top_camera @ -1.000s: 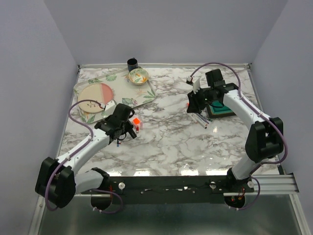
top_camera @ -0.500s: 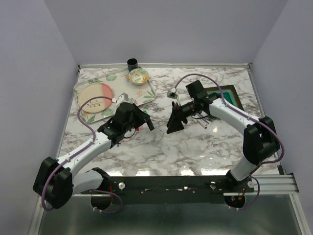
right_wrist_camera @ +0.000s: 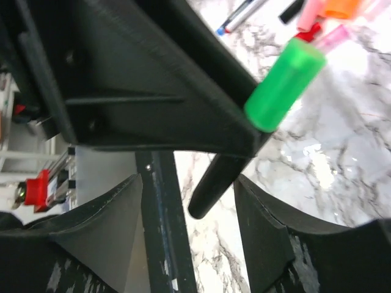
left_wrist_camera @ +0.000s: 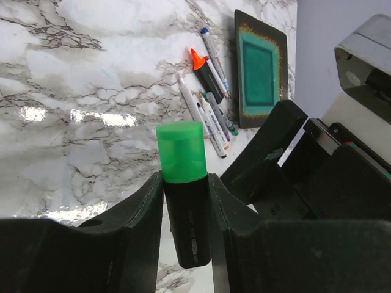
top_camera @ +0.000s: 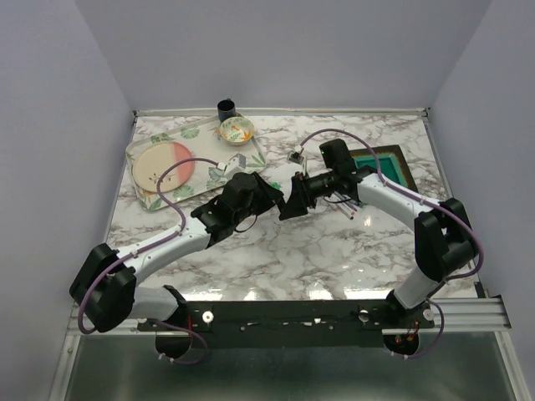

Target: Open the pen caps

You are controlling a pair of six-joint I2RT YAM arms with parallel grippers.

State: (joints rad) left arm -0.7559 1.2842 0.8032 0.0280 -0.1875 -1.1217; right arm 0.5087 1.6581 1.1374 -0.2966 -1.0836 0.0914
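My left gripper (left_wrist_camera: 186,198) is shut on a thick black highlighter (left_wrist_camera: 188,229) and holds it above the table. Its green cap (left_wrist_camera: 181,151) sticks out past the fingertips. My right gripper (right_wrist_camera: 189,210) is open and faces the left one. The highlighter's black rear end (right_wrist_camera: 214,183) shows between its spread fingers, and the green cap (right_wrist_camera: 284,85) shows above. In the top view the two grippers meet at mid-table, left (top_camera: 266,190) and right (top_camera: 292,200). The other pens (left_wrist_camera: 208,113) lie in two loose bunches on the marble, among them an orange-capped highlighter (left_wrist_camera: 204,68).
A dark square dish with a green middle (top_camera: 380,167) lies at the back right, beside some of the pens (top_camera: 347,203). A floral tray (top_camera: 251,159) at the back left holds a pink plate (top_camera: 163,164) and a small bowl (top_camera: 236,129). A black cup (top_camera: 226,109) stands behind it.
My left arm has swung right toward mid-table with the highlighter. My right arm has left the pens and dish and moved left to face it.
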